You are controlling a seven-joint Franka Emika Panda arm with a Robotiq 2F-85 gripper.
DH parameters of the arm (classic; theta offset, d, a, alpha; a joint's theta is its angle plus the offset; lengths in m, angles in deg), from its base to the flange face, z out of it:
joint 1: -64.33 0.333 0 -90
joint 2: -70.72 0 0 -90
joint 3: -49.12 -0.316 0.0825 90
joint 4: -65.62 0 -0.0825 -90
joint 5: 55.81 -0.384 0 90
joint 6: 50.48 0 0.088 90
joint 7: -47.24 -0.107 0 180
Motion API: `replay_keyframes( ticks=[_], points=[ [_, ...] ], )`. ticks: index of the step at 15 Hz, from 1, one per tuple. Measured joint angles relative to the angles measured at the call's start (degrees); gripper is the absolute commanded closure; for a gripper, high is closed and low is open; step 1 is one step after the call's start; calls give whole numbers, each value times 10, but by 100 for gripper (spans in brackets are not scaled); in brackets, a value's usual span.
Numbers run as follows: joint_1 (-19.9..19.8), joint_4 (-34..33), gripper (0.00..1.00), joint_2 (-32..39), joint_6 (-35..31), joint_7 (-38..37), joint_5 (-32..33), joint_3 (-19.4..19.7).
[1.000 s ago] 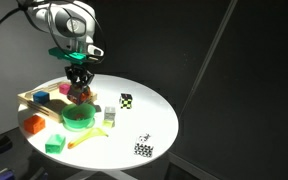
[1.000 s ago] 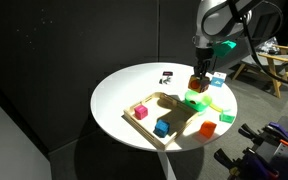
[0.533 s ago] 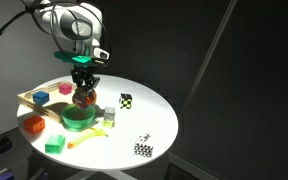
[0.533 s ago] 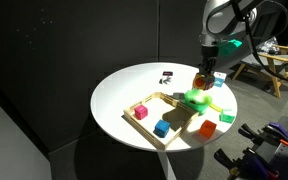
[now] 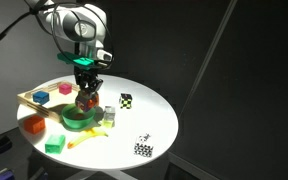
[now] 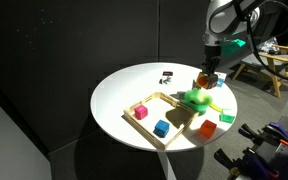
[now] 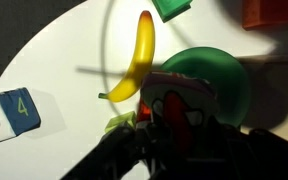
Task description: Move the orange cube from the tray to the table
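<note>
My end effector [image 6: 205,79], partly closed, grips the small orange-red cube [image 5: 85,100] above the round green bowl [image 5: 70,122] on the white round worktop [image 5: 149,105].

The table [image 5: 159,118] is plain white. The tray [image 6: 147,126] is a pale wood colour. The orange cube [image 5: 85,100] is orange-red. The bowl [image 7: 222,75] is bright green and the banana [image 7: 136,62] is yellow. A checkered cube [image 5: 126,100] has black and white squares. One blue cube [image 6: 162,127] is bright blue, and a pink cube [image 6: 141,112] is pink. The card [image 7: 19,110] is blue with a light yellow-green 4.
</note>
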Motion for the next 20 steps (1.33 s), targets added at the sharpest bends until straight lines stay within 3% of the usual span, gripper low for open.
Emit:
replay_keyframes(
  ticks=[16,17,20],
  points=[
    [-6,40,84,-2,0,-4,0,16],
    [-6,40,59,-2,0,-5,0,16],
    [-6,40,59,-3,0,-7,0,16]
  ],
)
